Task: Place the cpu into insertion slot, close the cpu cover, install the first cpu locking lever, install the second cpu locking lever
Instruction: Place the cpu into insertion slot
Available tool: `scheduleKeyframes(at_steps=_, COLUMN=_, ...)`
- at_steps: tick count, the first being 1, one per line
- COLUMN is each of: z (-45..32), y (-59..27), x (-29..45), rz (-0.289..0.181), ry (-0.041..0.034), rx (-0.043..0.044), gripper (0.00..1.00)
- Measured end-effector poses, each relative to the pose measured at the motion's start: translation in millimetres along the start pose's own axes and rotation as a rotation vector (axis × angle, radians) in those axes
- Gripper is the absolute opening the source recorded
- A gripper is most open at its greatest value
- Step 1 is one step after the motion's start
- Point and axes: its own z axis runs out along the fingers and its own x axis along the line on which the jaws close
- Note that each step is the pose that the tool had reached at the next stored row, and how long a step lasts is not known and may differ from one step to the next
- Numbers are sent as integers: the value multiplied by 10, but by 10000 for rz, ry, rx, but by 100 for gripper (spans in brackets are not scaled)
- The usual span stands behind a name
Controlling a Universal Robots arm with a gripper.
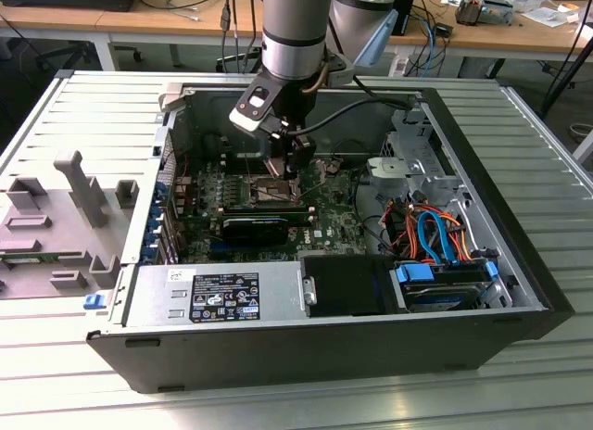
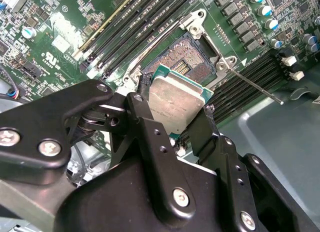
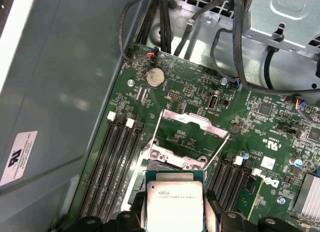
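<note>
My gripper (image 2: 172,107) is shut on the cpu (image 2: 177,98), a flat square chip with a silver-grey top and green rim, gripped by two opposite edges. The chip hangs tilted just above the insertion slot (image 2: 189,62), whose dark pin field lies uncovered beside it. In the first wrist view the cpu (image 3: 175,197) sits between the black fingers (image 3: 134,218), and beyond it the cpu cover (image 3: 192,121) stands swung open, a silvery frame. Two thin wire levers (image 3: 158,129) rise unlatched at its sides. In the exterior view the gripper (image 1: 293,169) hovers low over the green board.
Long black memory slots (image 3: 112,162) flank the socket on both sides. The open case (image 1: 519,291) holds a power supply (image 1: 218,296), a metal drive cage (image 1: 417,166) and orange and blue cables (image 1: 435,235). A grey fixture (image 1: 65,217) lies outside at the exterior view's left.
</note>
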Motion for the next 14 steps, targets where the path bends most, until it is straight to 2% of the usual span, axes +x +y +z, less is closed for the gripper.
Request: scheduleKeyframes(at_steps=14, z=6, y=0, x=0, rz=237, ry=3, rx=-4, gripper=55)
